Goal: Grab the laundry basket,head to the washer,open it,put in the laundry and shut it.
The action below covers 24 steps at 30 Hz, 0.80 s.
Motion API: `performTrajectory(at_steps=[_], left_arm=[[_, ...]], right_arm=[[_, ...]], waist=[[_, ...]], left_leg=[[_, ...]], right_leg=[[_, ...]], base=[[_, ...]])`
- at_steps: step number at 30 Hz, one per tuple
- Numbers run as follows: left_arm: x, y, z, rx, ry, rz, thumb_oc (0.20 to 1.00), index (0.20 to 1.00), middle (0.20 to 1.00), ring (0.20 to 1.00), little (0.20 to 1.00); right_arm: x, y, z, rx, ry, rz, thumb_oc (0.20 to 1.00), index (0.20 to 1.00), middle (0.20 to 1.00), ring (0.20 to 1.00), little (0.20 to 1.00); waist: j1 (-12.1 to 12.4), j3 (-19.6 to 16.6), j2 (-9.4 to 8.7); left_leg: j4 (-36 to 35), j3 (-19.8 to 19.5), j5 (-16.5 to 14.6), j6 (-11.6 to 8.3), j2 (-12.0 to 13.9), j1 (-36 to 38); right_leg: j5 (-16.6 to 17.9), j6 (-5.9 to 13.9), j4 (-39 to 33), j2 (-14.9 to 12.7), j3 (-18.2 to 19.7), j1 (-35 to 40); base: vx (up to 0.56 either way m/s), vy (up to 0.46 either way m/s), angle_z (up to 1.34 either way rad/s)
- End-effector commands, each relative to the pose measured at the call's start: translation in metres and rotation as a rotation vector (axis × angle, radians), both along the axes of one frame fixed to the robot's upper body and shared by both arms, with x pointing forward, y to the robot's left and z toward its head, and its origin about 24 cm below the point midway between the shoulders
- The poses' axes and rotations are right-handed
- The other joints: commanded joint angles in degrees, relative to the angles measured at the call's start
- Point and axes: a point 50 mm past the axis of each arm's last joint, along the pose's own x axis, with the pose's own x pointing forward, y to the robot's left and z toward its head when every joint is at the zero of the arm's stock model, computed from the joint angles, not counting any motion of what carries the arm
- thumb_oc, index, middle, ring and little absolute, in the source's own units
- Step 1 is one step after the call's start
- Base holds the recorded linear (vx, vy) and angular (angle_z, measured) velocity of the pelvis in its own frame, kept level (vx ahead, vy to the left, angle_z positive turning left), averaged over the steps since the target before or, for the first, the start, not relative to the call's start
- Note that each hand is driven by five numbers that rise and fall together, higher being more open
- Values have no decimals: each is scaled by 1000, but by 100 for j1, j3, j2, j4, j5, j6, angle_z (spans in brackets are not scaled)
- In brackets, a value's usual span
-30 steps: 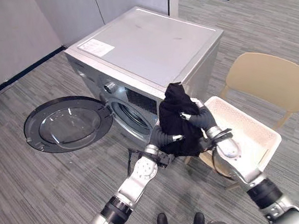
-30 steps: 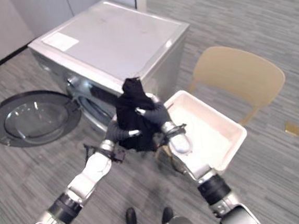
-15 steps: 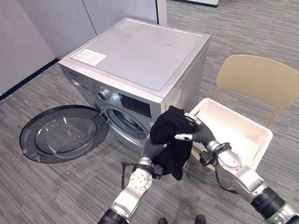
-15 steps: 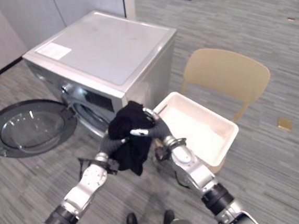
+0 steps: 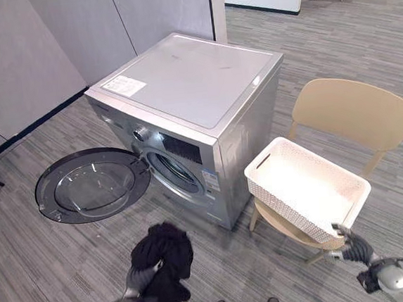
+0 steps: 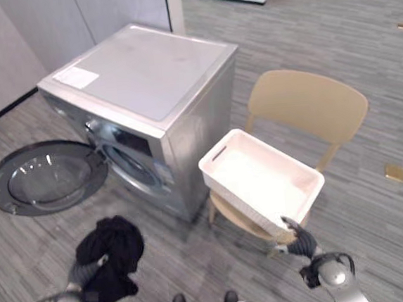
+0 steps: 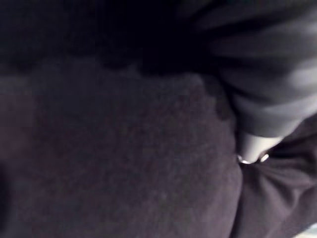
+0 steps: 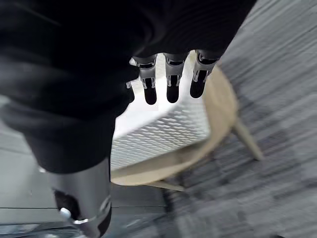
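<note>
A black garment (image 5: pixel 165 256) hangs low at the lower left, in front of the washer (image 5: pixel 196 88). My left hand (image 5: pixel 140 278) is under it with fingers curled into the cloth; the left wrist view shows dark cloth (image 7: pixel 124 148) pressed close around one silver finger (image 7: pixel 252 148). The washer's round door (image 5: pixel 91 185) stands swung open to the left, baring the drum opening (image 5: pixel 171 171). The white laundry basket (image 5: pixel 283 200) sits on a tan chair (image 5: pixel 353 113) right of the washer. My right hand (image 5: pixel 355 247) is by the basket's near corner, its fingers (image 8: pixel 171 84) straight and holding nothing.
Grey carpet floor lies all around the washer. The open door takes up the floor to the left of the drum. Grey wall panels (image 5: pixel 50 37) stand behind the washer. The chair legs (image 8: pixel 247 141) spread below the basket.
The camera has pulled back. My right hand has let go of the black garment and dropped beside the basket. My left hand has lowered the garment to the lower left.
</note>
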Motion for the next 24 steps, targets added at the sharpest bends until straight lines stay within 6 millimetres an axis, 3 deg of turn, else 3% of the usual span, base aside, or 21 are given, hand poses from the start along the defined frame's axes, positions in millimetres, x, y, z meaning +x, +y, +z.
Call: performTrajectory(at_steps=[1, 2, 4, 5, 6, 8, 12, 16, 19, 21, 22, 24], left_arm=[[45, 7, 31, 14, -196, -16, 200, 200, 200, 200, 200], [46, 8, 28, -1, -191, 21, 200, 200, 200, 200, 200], [46, 7, 25, -22, -191, 54, 200, 200, 200, 200, 200], [47, 5, 23, -23, -186, 63, 200, 200, 200, 200, 200], [47, 5, 23, -22, -186, 63, 200, 200, 200, 200, 200], [59, 2, 31, -22, -224, 48, 200, 200, 200, 200, 200], [64, -3, 32, -31, -231, 24, 200, 200, 200, 200, 200], [60, 2, 31, -12, -210, 11, 200, 200, 200, 200, 200], [62, 11, 36, 32, -205, -14, 200, 200, 200, 200, 200], [65, 13, 39, 55, -208, -28, 200, 200, 200, 200, 200], [73, 8, 43, 56, -235, -49, 200, 200, 200, 200, 200], [74, 7, 43, 50, -241, -48, 200, 200, 200, 200, 200]], right_arm=[[43, 25, 26, -1, -198, 91, 1000, 1000, 1000, 1000, 1000], [45, 23, 22, -22, -191, 68, 1000, 1000, 1000, 1000, 1000], [47, 22, 22, -51, -195, 63, 1000, 1000, 1000, 1000, 1000], [53, 25, 24, -76, -203, 81, 1000, 1000, 1000, 1000, 1000], [53, 25, 24, -76, -203, 81, 1000, 1000, 1000, 1000, 1000], [52, 23, 23, -91, -205, 45, 1000, 1000, 1000, 1000, 1000], [56, 27, 24, -90, -215, 57, 1000, 1000, 1000, 1000, 1000], [64, 42, 23, -48, -227, 73, 1000, 1000, 1000, 1000, 1000], [71, 57, 25, -3, -247, 92, 1000, 1000, 1000, 1000, 1000], [73, 62, 26, 12, -259, 94, 1000, 1000, 1000, 1000, 1000], [74, 70, 29, 39, -272, 109, 1000, 1000, 1000, 1000, 1000], [73, 70, 28, 44, -269, 108, 1000, 1000, 1000, 1000, 1000]], waist=[[238, 273, -404], [333, 492, -439], [372, 562, -444], [454, 534, -489], [447, 534, -490], [453, 546, -581], [406, 379, -575], [483, 297, -753], [562, 425, -881], [570, 477, -924], [322, 655, -829], [292, 703, -764]], left_leg=[[503, -39, -310, -179, -89, -270], [1028, -6, -344, -277, -92, -696], [1223, 290, -335, -302, 75, -910], [1128, 604, -384, -319, 355, -886], [1122, 597, -378, -319, 353, -886], [736, 1307, 1, -366, 763, -1099], [398, 1639, 147, -374, 877, -933], [626, 1430, -157, -173, 542, -937], [864, 1256, -498, 62, 247, -892], [874, 1197, -593, 147, 129, -859], [645, 854, -704, 277, -128, -491], [626, 844, -630, 334, -148, -456]], right_leg=[[-393, 435, 264, -479, 167, -49], [-429, 400, 272, -563, -16, -82], [-471, 383, 281, -636, -310, -107], [-545, 437, 239, -686, -590, 47], [-542, 438, 235, -686, -597, 50], [-529, 476, 283, -865, -1270, 72], [-515, 559, 370, -963, -1670, 256], [-482, 695, 693, -1298, -1568, 347], [-270, 816, 1700, -1738, -1308, 48], [-206, 869, 2040, -1807, -1071, -129], [-274, 792, 2684, -1219, 16, -928], [-201, 733, 2621, -1108, 66, -1107]], base=[[-214, -67, 18], [-229, -49, 41], [-65, 17, 120], [104, 55, 129], [146, 114, 110], [50, 176, 87], [166, 226, 140], [288, 346, 10], [221, 278, 20], [231, 235, 54], [243, 229, 65], [113, 142, 93]])
